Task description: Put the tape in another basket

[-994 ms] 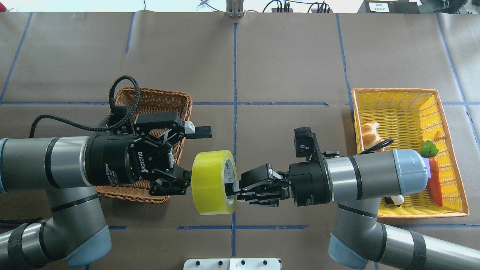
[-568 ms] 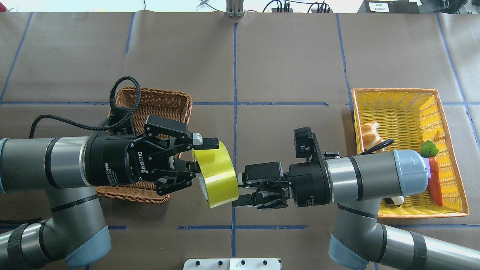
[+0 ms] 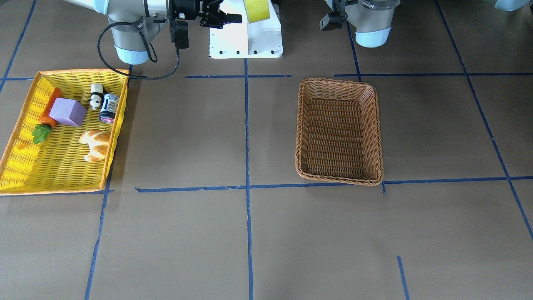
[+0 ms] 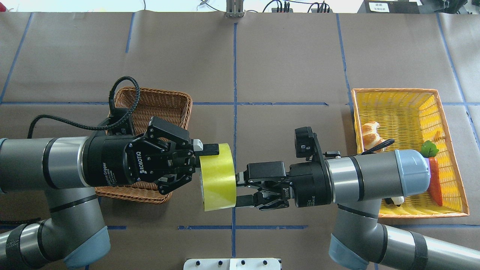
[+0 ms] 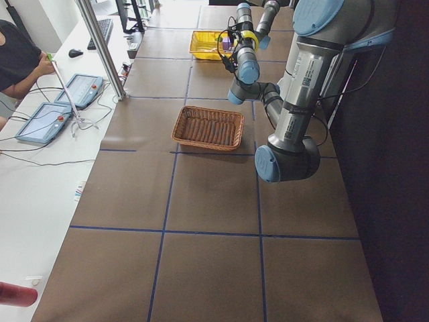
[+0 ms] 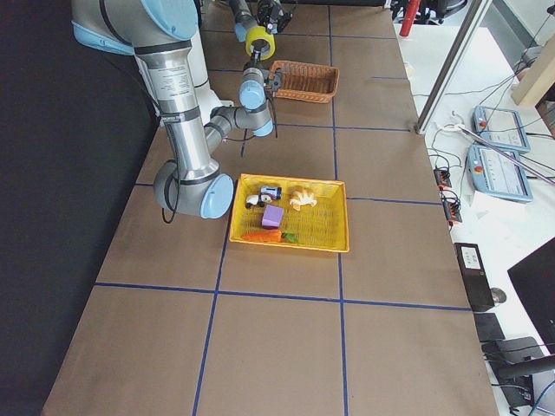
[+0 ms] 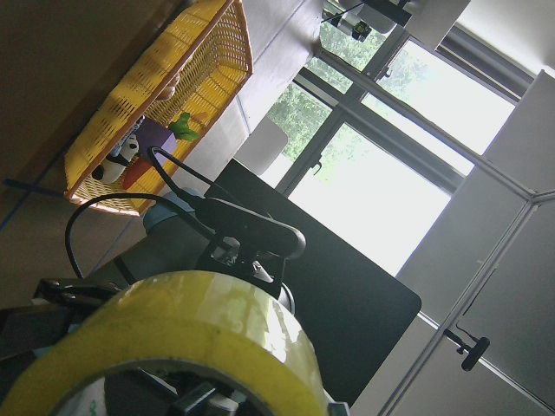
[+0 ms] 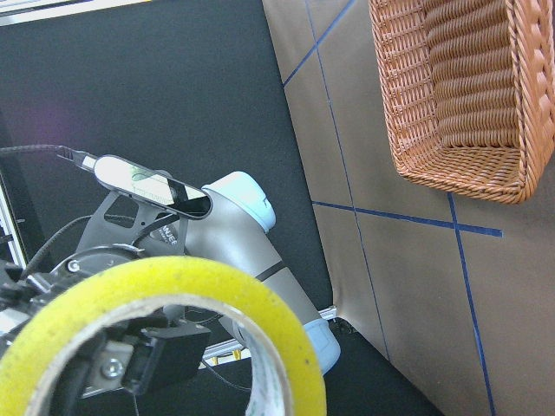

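Observation:
The yellow tape point(image 4: 219, 176) hangs in the air between my two grippers, above the table's middle line near the front. My left gripper point(image 4: 204, 157) is shut on the roll's upper rim, one finger outside and the other inside the core. My right gripper point(image 4: 240, 190) is open, its fingers spread just right of the roll and apart from it. The tape fills the bottom of the left wrist view point(image 7: 199, 321) and the right wrist view point(image 8: 173, 295). The brown wicker basket point(image 4: 157, 99) lies empty under my left arm, and the front-facing view shows it point(image 3: 339, 85).
The bright yellow plastic basket point(image 4: 393, 92) at the right holds a croissant point(image 4: 369, 133), a carrot point(image 4: 435, 180), a purple block point(image 3: 67, 111), a panda toy point(image 3: 96, 95) and a small can point(image 3: 109, 108). The white robot base point(image 3: 245, 39) stands at the near edge.
My left gripper closed on the tape's rim while my right gripper opened and let go. The roll tilted, then straightened.

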`<state>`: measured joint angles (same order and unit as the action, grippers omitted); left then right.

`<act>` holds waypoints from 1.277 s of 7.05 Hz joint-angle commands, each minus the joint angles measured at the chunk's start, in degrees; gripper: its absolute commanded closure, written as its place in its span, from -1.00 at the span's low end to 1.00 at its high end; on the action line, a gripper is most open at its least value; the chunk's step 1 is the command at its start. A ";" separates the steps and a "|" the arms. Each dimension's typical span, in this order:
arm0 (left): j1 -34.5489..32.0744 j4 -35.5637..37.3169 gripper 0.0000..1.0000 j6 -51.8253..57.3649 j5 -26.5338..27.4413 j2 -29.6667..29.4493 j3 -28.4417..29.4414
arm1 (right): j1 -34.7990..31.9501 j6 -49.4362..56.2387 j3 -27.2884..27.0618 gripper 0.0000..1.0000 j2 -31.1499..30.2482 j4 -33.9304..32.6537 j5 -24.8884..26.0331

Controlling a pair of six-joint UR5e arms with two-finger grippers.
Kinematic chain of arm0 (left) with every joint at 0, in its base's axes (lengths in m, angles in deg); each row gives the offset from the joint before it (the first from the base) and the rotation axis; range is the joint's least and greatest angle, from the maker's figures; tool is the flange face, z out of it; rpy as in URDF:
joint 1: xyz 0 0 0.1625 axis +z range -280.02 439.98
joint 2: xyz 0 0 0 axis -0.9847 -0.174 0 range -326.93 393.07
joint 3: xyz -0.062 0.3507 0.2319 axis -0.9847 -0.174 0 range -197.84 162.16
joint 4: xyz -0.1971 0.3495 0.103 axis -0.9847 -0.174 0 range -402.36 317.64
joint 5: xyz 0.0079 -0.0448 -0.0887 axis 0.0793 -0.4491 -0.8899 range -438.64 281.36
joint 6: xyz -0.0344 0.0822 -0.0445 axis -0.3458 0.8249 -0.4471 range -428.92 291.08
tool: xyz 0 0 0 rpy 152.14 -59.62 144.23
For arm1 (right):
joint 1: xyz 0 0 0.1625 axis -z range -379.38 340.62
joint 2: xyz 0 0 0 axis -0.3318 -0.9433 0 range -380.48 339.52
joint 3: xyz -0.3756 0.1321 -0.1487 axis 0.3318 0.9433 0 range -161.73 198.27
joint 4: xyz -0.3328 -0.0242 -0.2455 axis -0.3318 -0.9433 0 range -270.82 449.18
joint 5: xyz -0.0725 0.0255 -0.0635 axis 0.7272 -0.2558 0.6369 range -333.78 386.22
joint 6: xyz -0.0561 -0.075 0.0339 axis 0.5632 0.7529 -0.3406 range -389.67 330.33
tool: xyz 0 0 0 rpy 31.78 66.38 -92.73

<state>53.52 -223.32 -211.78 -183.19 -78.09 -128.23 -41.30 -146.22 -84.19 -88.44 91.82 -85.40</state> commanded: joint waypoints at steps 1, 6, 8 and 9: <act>-1.48 -0.01 1.00 0.13 -0.30 0.59 -0.53 | -0.23 0.09 -0.11 -1.00 -0.15 0.00 0.00; -14.30 1.83 1.00 0.91 -10.72 4.02 0.86 | -15.35 0.18 -0.11 -1.00 -2.00 -5.14 -10.03; -15.81 11.26 1.00 9.90 -17.23 3.67 1.76 | -28.39 10.47 -0.73 -1.00 -0.94 -21.28 -23.06; -16.69 23.08 1.00 18.06 -22.66 2.63 0.54 | -32.45 17.33 -0.99 -1.00 -1.12 -30.67 -26.16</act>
<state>37.89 -211.08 -201.90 -200.27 -74.65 -126.92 -68.19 -136.42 -84.92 -89.59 71.25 -106.66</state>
